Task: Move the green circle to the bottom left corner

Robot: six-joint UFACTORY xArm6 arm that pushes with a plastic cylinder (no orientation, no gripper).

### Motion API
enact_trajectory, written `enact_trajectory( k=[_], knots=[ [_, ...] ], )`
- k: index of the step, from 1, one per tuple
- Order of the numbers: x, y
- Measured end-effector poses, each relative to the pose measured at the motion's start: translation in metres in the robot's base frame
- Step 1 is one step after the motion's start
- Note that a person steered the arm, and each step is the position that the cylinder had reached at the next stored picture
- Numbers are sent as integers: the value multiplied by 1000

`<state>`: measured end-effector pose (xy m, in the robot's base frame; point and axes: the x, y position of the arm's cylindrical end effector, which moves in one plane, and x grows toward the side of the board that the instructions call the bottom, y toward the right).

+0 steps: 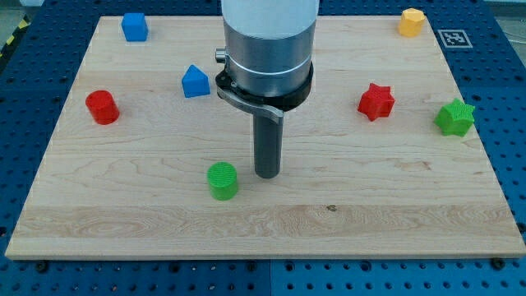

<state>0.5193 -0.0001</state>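
Observation:
The green circle point(222, 180) is a short green cylinder standing on the wooden board point(123, 230), a little left of the middle and toward the view's bottom. My tip point(267, 174) rests on the board just to the right of the green circle, with a small gap between them. The rod hangs from the grey arm body point(267, 49) at the view's top centre. The board's bottom left corner point(16, 251) lies far to the left of the green circle.
A red cylinder point(103, 107) stands at the left. A blue house-shaped block point(195, 81) is above the green circle. A blue block point(134, 26) is at top left. A red star point(376, 101), a green star point(454, 117) and a yellow hexagon point(411, 21) are on the right.

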Motion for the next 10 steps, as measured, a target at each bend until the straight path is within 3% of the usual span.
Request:
enact_trajectory(
  k=[3,9,10],
  knots=[
    [28,-1],
    [25,-82],
    [3,-81]
  ],
)
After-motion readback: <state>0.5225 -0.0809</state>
